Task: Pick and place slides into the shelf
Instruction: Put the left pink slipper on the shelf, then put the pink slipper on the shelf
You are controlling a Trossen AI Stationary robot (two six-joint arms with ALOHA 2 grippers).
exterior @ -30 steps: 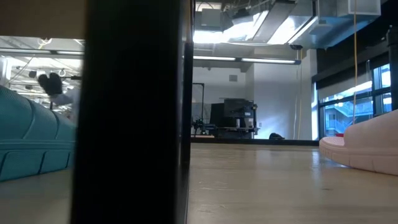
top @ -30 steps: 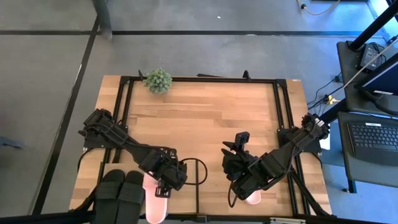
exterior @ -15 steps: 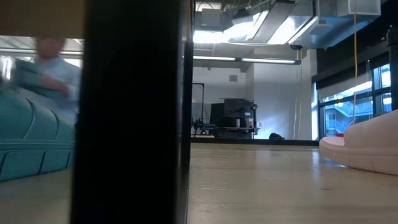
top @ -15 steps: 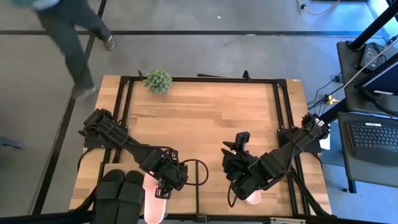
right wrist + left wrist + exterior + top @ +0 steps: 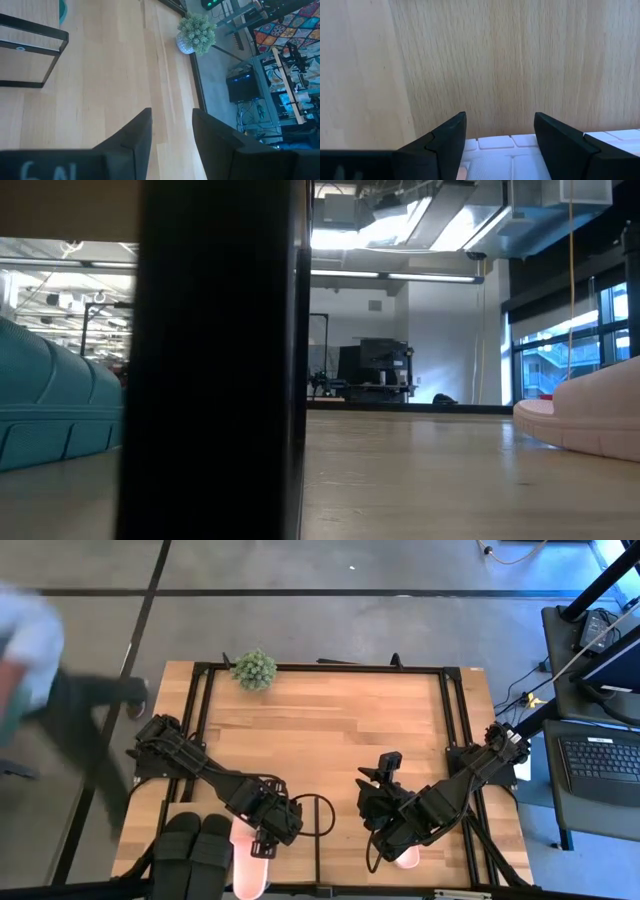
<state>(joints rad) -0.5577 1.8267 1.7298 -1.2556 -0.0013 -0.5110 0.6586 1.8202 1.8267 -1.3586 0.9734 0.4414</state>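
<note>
A pink slide (image 5: pixel 250 868) lies at the table's near edge beside a dark pair of slides (image 5: pixel 195 848). My left gripper (image 5: pixel 266 840) hangs open over the pink slide's far end; its grid-patterned pink surface (image 5: pixel 495 147) shows between the fingers. A second pink slide (image 5: pixel 406 858) peeks out under my right gripper (image 5: pixel 390 838), which is open with only bare wood between its fingers (image 5: pixel 172 135). In the low view a pink slide (image 5: pixel 585 420) rests flat on the wood. A black frame loop (image 5: pixel 316 812) stands between the grippers. My left gripper comes from above with open fingers on either side of the pink slide's far edge (image 5: pixel 492 142). Whether the fingers touch it, I cannot tell. The slide lies flat on the shelf's top board.
A small potted plant (image 5: pixel 254 669) stands at the far-left corner of the table. A thick black upright (image 5: pixel 215 360) fills the left of the low view, with a teal ribbed shape (image 5: pixel 50 410) beside it. A person (image 5: pixel 45 690) passes on the floor by the left edge. Bare wood (image 5: pixel 330 730) lies mid-table.
Both arms have kept still. A person has walked across the floor from beyond the far-left corner down along the table's left side.
</note>
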